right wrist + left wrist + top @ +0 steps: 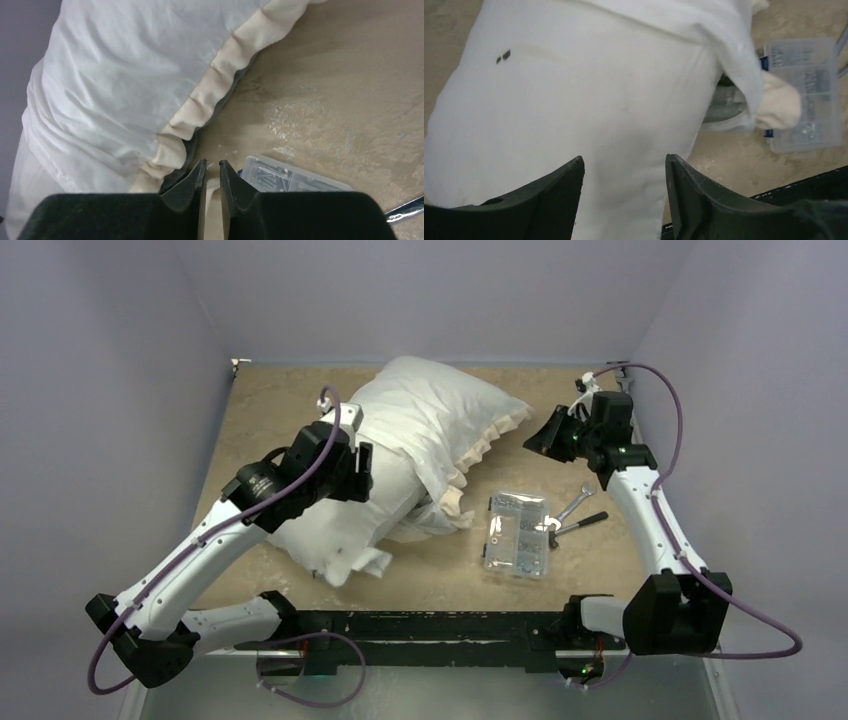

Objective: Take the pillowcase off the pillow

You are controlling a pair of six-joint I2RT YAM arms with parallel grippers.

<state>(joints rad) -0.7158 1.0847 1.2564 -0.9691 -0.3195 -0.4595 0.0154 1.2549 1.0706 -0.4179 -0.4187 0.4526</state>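
Box (809,90) label unreadable; left hand (624,165) gapes empty over the pillow (574,100); right hand (212,164) nearly closed, empty, beside pillowcase (125,75).

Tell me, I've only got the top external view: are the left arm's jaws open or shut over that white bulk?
Observer: Open, per the left wrist view; the plain pillow fills the view beyond them.
Operator: And the right jaws?
Observer: Nearly shut, a thin gap, the pillowcase's cream frill just beyond them.
Operator: Any dark face showing?
Observer: Yes, a grey-green strip peeks from under that frill in the right wrist view.
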